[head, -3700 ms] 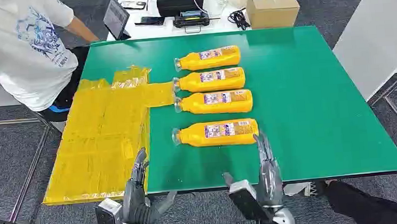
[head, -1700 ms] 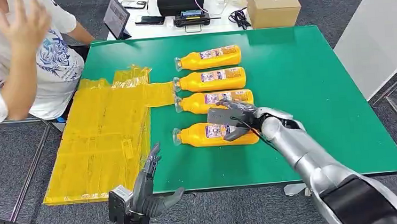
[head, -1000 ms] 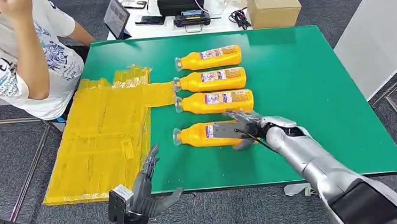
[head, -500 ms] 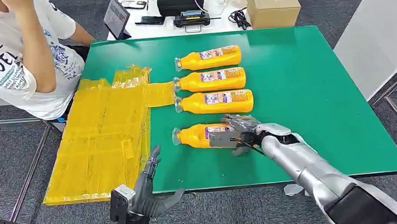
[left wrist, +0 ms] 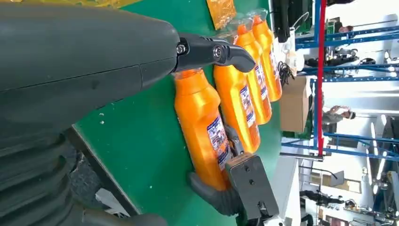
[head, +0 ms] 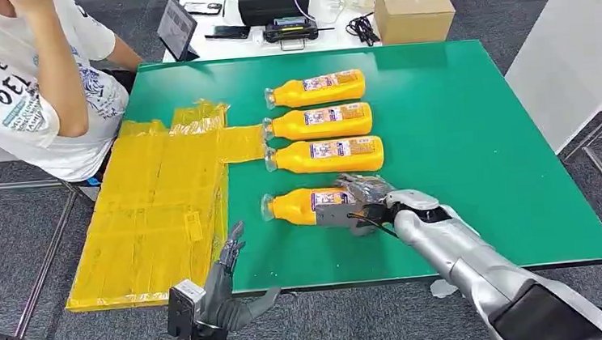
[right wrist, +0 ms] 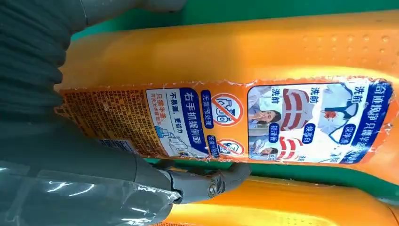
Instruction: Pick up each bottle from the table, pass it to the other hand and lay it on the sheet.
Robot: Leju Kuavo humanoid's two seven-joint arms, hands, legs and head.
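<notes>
Orange bottles, four in number, lie on their sides in a row on the green table (head: 482, 139), caps pointing toward the yellow sheet (head: 154, 206). The right hand (head: 357, 202) is wrapped over the base end of the nearest bottle (head: 296, 206), with fingers (head: 364, 184) curled across the far side and the thumb on the near side. In the right wrist view the fingers reach into the gap between this bottle (right wrist: 263, 70) and the next bottle (right wrist: 291, 207). The nearest bottle lies on the table surface, just beside the sheet edge; whether it is raised off the surface cannot be determined. The left hand (head: 226, 285) is held at the near table edge, fingers spread and extended, holding nothing and touching nothing. A person in a white printed shirt (head: 23, 86) sits beyond the sheet.
</notes>
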